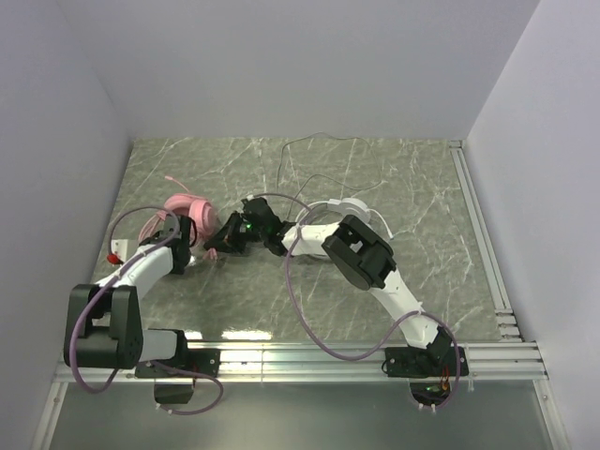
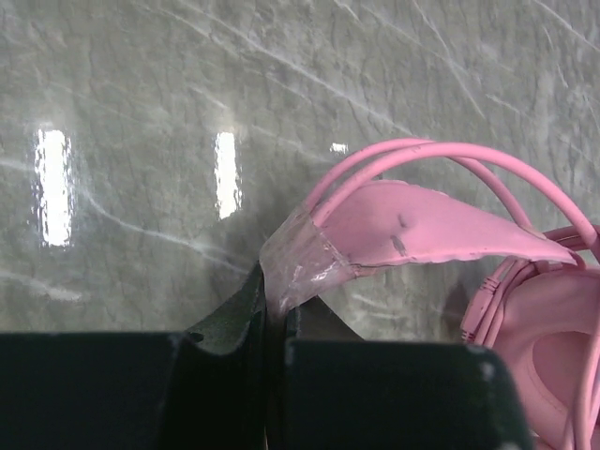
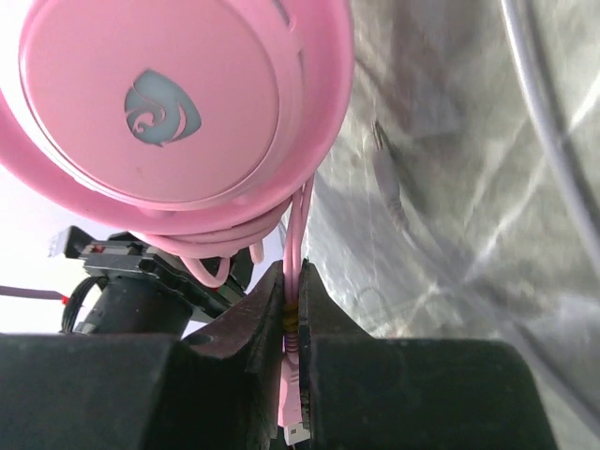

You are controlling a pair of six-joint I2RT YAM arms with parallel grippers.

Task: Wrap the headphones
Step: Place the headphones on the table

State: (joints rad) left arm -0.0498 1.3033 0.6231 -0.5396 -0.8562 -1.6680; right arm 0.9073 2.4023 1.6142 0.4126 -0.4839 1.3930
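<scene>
Left claw (image 2: 278, 314): yours was clamped on pink headset's (image 1: 186, 206) headband (image 2: 412, 220).
Right claw (image 3: 293, 300): pinched its cable (image 3: 298, 216) beside the earcup (image 3: 150, 103).

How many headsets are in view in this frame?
2. The pink headset is left of centre; the white headset is right of centre, partly hidden behind the right arm.
</scene>
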